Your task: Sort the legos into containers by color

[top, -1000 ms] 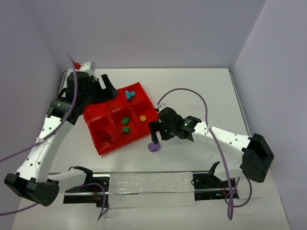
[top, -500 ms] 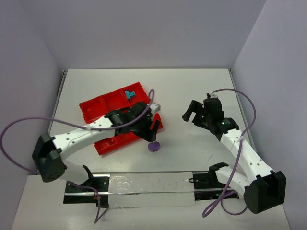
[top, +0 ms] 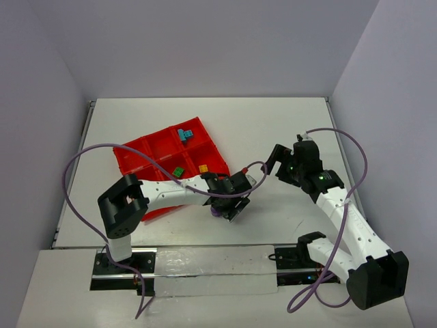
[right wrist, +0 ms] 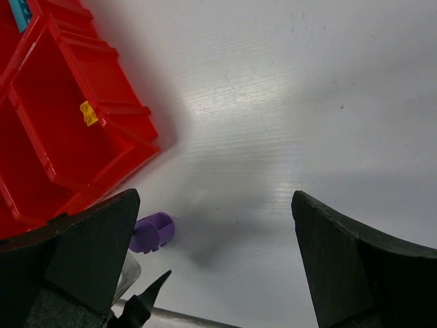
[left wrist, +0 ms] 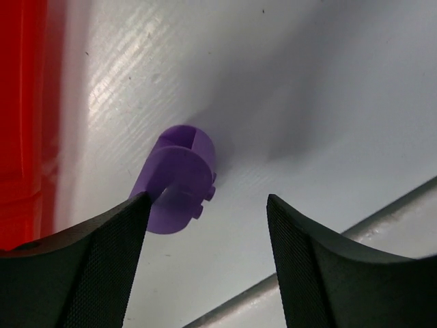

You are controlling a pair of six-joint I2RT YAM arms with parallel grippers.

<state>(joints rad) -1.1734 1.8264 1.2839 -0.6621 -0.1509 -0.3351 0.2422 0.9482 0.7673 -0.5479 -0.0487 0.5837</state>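
Note:
A purple lego (left wrist: 179,179) lies on the white table just off the front right corner of the red tray of containers (top: 147,154). In the top view the purple lego (top: 216,212) is half hidden under my left gripper (top: 225,209). My left gripper (left wrist: 207,199) is open low over it, the brick at the tip of its left finger (left wrist: 82,266), the gap otherwise bare. A teal lego (top: 183,134), a green one (top: 177,172) and a yellow one (top: 203,168) sit in separate compartments. My right gripper (top: 274,162) is open and empty, well right of the tray.
The right wrist view shows the tray's corner (right wrist: 140,130) with the yellow brick (right wrist: 89,113), and the purple brick (right wrist: 151,232) beside my right gripper's (right wrist: 215,197) left finger. A metal rail (top: 205,263) runs along the near table edge. Purple cables loop above both arms.
My left arm swung from over the back left of the tray to its front right corner and came down at the purple brick, jaws narrowing. My right gripper drew back from that brick to the right.

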